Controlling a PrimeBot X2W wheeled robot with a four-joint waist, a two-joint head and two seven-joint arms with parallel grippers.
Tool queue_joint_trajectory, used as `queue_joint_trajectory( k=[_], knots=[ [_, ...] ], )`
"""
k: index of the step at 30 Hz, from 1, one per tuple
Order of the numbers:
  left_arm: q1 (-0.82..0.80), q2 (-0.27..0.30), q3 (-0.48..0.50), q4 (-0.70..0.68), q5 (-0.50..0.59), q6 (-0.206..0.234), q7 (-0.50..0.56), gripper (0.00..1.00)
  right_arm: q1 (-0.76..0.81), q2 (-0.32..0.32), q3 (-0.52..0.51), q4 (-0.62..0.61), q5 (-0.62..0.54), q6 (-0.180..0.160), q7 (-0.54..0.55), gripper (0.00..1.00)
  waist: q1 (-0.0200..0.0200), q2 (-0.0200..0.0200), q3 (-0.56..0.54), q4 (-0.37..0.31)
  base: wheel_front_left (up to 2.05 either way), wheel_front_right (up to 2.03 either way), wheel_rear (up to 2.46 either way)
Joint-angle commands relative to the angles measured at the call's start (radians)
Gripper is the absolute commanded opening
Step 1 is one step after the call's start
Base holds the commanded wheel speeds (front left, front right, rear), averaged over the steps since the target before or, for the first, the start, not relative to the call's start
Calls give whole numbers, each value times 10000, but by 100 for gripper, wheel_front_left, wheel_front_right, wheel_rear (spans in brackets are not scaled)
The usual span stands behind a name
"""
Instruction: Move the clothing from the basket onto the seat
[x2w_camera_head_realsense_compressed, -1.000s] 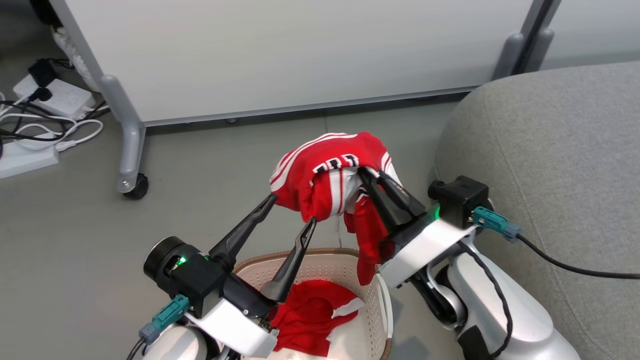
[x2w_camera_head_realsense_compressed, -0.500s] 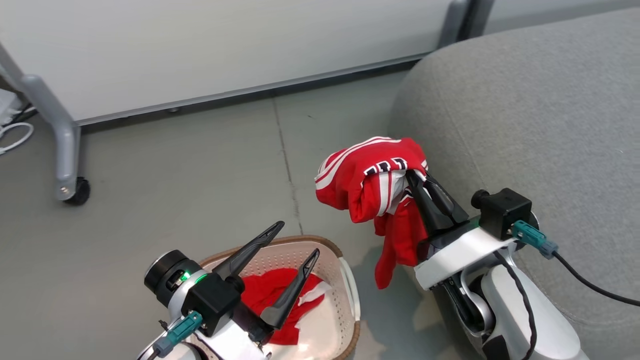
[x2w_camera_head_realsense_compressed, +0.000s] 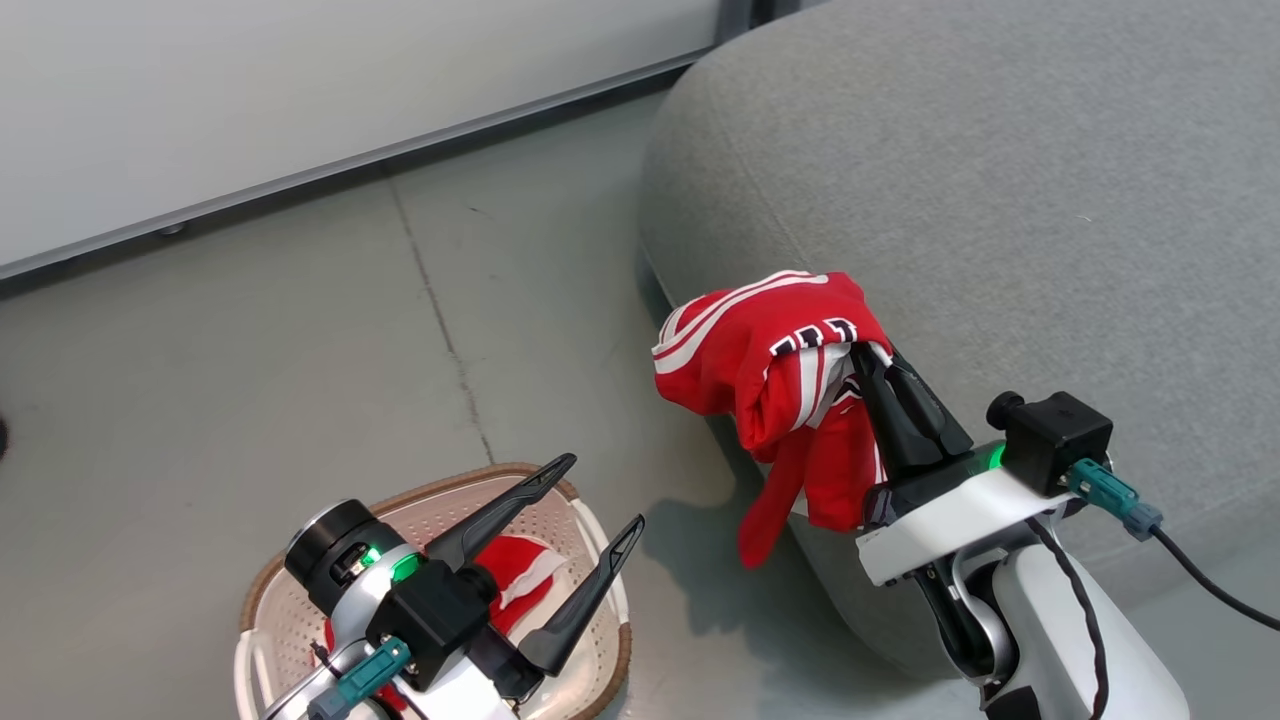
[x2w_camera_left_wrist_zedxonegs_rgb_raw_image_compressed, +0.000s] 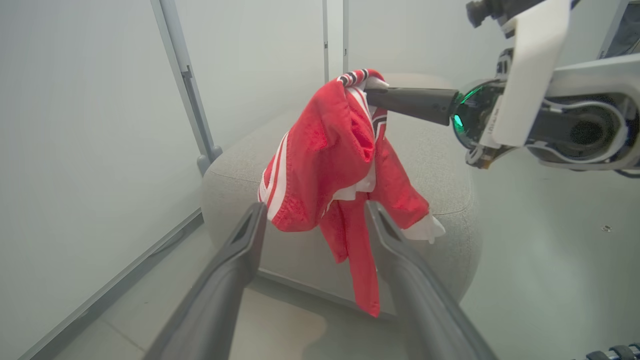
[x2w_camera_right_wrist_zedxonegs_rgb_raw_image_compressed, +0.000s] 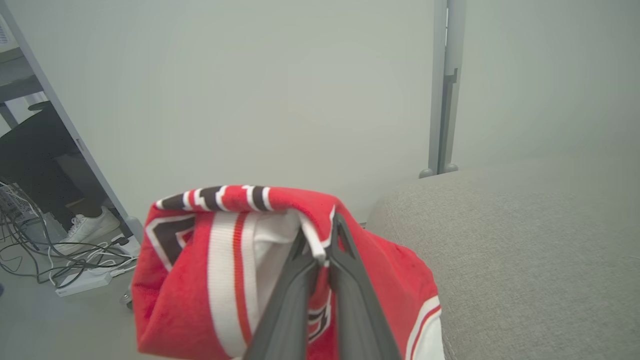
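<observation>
My right gripper (x2w_camera_head_realsense_compressed: 868, 358) is shut on a red jersey (x2w_camera_head_realsense_compressed: 770, 370) with white stripes, which hangs in the air at the front left edge of the grey seat (x2w_camera_head_realsense_compressed: 1000, 200). From the right wrist, the jersey (x2w_camera_right_wrist_zedxonegs_rgb_raw_image_compressed: 225, 270) is bunched around the closed fingers (x2w_camera_right_wrist_zedxonegs_rgb_raw_image_compressed: 300, 290). My left gripper (x2w_camera_head_realsense_compressed: 600, 495) is open and holds nothing, above the cream basket (x2w_camera_head_realsense_compressed: 260, 610) with its brown rim. A second red garment (x2w_camera_head_realsense_compressed: 510, 585) lies in the basket, partly hidden by my left arm. The left wrist view shows the hanging jersey (x2w_camera_left_wrist_zedxonegs_rgb_raw_image_compressed: 325, 165) beyond my own open fingers (x2w_camera_left_wrist_zedxonegs_rgb_raw_image_compressed: 240, 240).
A white partition wall (x2w_camera_head_realsense_compressed: 300, 80) runs along the back, above the grey floor (x2w_camera_head_realsense_compressed: 250, 350). Its metal post (x2w_camera_right_wrist_zedxonegs_rgb_raw_image_compressed: 442, 85) stands just behind the seat (x2w_camera_right_wrist_zedxonegs_rgb_raw_image_compressed: 525, 250). Cables, a power strip (x2w_camera_right_wrist_zedxonegs_rgb_raw_image_compressed: 80, 285) and a white shoe (x2w_camera_right_wrist_zedxonegs_rgb_raw_image_compressed: 87, 230) lie at the far left.
The head camera has swung right, so basket and wall slide left and more seat shows. My right gripper has carried the jersey away from the basket to the seat's edge. The left gripper stayed open.
</observation>
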Motion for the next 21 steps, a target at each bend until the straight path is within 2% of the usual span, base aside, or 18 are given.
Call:
queue_joint_trajectory(
  k=[1,12,17,21],
  knots=[
    [-109,115,-21,-103,51,39,49,100,55,-50,-97,-109,36,21,-14,0,0,-1,171,-372,0,0,0],
    [-267,291,17,-529,79,165,288,100,-559,-55,-1071,-298,271,20,-14,0,0,-1,507,-938,0,0,0],
    [-537,421,148,-847,86,223,413,100,-1591,-55,-1803,-134,361,21,-14,0,0,-1,821,-1031,0,0,0],
    [-882,560,199,-1156,137,173,526,100,-2939,-52,-2845,120,-37,21,-14,0,0,-1,1247,-896,0,0,0]
  ],
)
